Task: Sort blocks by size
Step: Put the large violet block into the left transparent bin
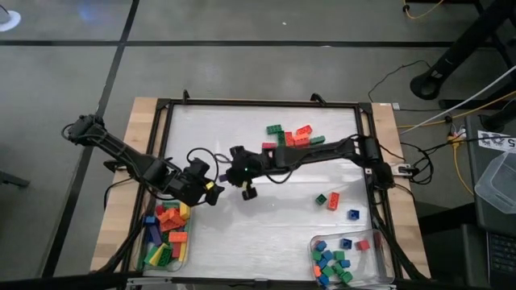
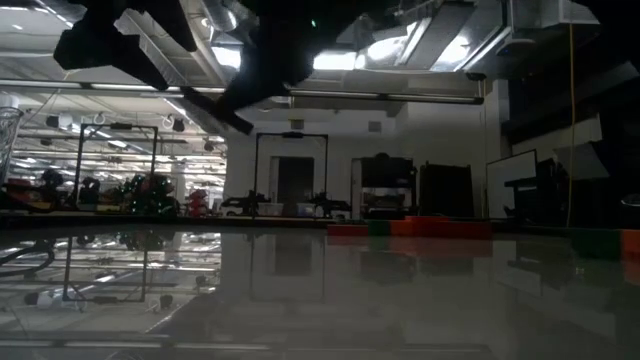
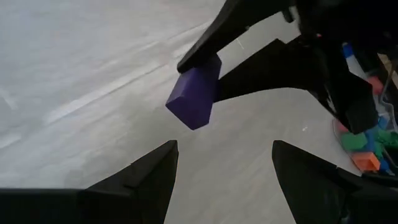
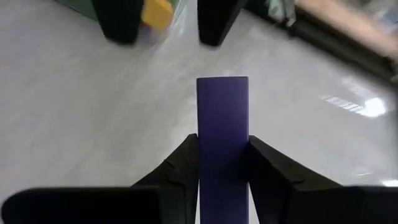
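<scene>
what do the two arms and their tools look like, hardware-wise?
Both arms are dark, near black, built of slim jointed links. Black cables loop loosely around the wrist of the left arm and trail along the right arm. The left tool has two flat, black, wedge-shaped fingers tapering to points. The right tool has the same matte black fingers. A small green light shows near the right wrist. A small yellow marking is visible on the left wrist.

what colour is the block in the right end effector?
Purple. The block sits clamped in the right end effector, clearest in the right wrist view.
</scene>
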You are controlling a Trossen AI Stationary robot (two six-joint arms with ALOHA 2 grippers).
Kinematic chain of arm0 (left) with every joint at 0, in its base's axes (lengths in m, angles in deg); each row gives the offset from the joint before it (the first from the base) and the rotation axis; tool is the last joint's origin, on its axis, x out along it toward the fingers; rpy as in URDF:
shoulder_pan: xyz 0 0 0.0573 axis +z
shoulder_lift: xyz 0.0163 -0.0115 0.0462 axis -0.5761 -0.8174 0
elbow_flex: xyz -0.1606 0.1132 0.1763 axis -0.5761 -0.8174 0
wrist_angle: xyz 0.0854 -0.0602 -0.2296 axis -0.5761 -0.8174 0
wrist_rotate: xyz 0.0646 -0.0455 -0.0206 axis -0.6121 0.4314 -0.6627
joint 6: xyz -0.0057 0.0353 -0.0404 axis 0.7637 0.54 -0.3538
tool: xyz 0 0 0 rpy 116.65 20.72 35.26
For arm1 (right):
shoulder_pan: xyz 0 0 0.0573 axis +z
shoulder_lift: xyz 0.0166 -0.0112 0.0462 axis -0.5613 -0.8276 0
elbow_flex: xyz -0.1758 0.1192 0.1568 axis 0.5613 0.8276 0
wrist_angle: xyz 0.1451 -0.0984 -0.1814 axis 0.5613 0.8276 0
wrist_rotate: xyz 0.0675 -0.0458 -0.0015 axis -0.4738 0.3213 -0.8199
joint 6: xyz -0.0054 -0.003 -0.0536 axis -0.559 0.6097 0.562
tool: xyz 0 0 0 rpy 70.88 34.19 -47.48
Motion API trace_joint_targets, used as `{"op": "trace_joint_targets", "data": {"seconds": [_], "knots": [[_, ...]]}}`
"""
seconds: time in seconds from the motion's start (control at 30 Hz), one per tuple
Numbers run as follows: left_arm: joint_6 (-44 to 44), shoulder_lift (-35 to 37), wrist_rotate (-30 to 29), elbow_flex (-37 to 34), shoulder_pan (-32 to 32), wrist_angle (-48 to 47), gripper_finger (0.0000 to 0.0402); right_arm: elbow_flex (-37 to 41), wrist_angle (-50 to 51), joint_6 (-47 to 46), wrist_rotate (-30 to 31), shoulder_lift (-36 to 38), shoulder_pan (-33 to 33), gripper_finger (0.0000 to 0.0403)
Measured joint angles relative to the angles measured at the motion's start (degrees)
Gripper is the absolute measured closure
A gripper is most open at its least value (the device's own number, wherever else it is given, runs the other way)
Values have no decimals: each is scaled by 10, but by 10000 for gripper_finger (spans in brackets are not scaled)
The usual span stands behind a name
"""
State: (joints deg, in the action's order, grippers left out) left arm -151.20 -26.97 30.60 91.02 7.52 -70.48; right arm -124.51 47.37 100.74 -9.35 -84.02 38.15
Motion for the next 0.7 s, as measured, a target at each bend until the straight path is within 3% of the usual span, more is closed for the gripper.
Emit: {"op": "trace_joint_targets", "data": {"seconds": [0.33, 0.57, 0.7], "knots": [[-1, 0, -40, 0, 0, 1, 153, -12, -35, 57, 166, 2, 57, 290], [19, 0, -57, 0, 0, 1, 155, -12, -36, 70, 186, 2, 74, 289], [36, 0, -57, 0, 0, 1, 182, -12, -44, 72, 188, 2, 73, 289]]}}
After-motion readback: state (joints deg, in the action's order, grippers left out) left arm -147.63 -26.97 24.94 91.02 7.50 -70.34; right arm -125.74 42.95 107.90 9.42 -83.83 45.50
